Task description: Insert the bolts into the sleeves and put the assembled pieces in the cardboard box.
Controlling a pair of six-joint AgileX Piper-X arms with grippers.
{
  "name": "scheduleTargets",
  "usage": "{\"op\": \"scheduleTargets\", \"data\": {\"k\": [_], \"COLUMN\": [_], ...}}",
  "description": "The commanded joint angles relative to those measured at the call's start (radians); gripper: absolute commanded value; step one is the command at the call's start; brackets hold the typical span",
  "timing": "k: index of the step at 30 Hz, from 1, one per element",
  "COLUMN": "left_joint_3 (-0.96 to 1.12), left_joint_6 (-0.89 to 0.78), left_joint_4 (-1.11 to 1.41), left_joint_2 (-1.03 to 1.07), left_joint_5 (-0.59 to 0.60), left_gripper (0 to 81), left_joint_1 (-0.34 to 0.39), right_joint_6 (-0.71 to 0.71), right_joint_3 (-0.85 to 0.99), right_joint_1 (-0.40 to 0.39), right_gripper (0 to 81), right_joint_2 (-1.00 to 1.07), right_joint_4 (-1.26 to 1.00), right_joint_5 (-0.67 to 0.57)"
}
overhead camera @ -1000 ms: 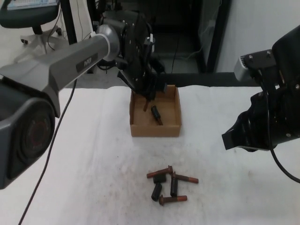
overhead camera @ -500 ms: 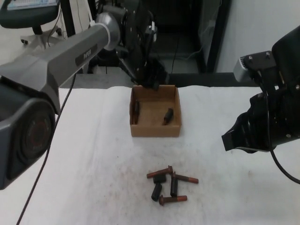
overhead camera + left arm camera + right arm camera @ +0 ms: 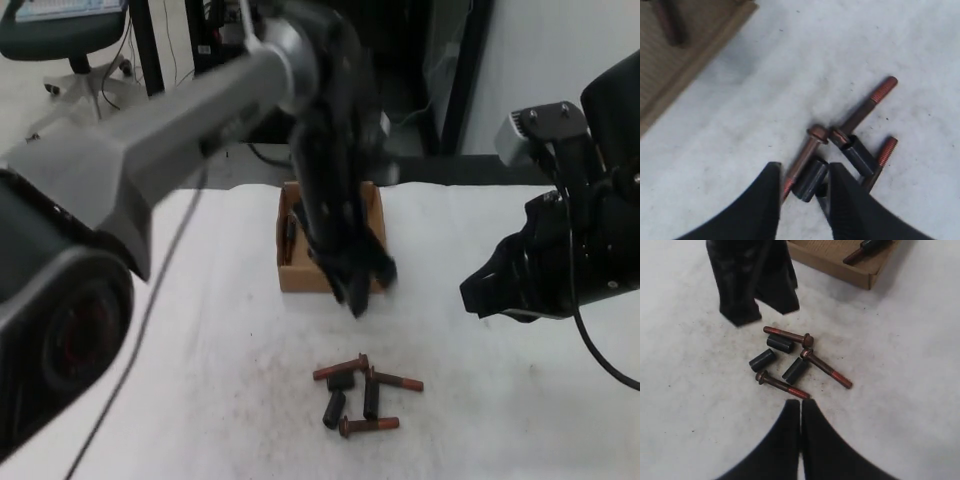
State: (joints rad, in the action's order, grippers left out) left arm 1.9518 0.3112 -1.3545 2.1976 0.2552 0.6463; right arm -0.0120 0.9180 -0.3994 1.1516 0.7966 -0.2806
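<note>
The box [image 3: 298,279] sits toward the far edge of the counter [image 3: 200,350], a piece [image 3: 290,232] inside. Bolts [image 3: 398,381] and sleeves [image 3: 333,409] cluster near the front edge. The left claw [image 3: 363,290] hangs between.

Bolts [image 3: 807,150] coppery metal; sleeves [image 3: 810,179] matt black; box [image 3: 690,65] brown cardboard; bench cover [image 3: 730,130] white, rough.

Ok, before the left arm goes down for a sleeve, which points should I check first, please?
1. The left hand is open: ok.
2. One sleeve lies in line with its gap: ok.
3. The right hand is shut and empty: ok.
4. The loose bolts are in their sleeves: not ok, three bolts and three sleeves lie unjoined.
5. The cardboard box is open to receive: ok.
6. The pieces in the box are fully assembled: cannot tell.
</note>
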Motion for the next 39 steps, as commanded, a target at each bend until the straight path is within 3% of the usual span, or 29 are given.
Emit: {"op": "scheduleTargets", "data": {"k": [1, 6, 9, 13, 22, 39], "left_joint_3": [-0.051, -0.107, -0.110, -0.110, -0.116, -0.239], "left_joint_6": [0.074, 0.108, 0.099, 0.099, 0.099, 0.099], "left_joint_4": [0.027, 0.031, 0.018, 0.021, 0.054, 0.213], "left_joint_2": [-0.009, -0.009, -0.009, -0.009, -0.006, -0.006], "left_joint_5": [-0.083, -0.290, -0.276, -0.229, -0.167, -0.164], "left_gripper": [29.6, 29.6, 29.6, 29.6, 29.6, 29.6], "left_joint_1": [0.048, 0.077, 0.077, 0.074, 0.074, 0.074], "right_joint_6": [0.006, 0.006, 0.036, 0.035, 0.035, 0.045], "right_joint_3": [0.006, 0.006, 0.006, 0.006, 0.006, 0.006], "right_joint_1": [0.004, 0.004, 0.004, 0.021, 0.156, 0.165], "right_gripper": [0.8, 0.8, 0.8, 0.8, 0.8, 0.8], "right_joint_2": [-0.008, -0.010, -0.012, -0.031, -0.106, -0.113], "right_joint_4": [-0.008, 0.009, 0.036, 0.063, 0.116, 0.147], "right_joint_5": [-0.018, -0.018, 0.010, 0.182, 0.177, 0.170]}}
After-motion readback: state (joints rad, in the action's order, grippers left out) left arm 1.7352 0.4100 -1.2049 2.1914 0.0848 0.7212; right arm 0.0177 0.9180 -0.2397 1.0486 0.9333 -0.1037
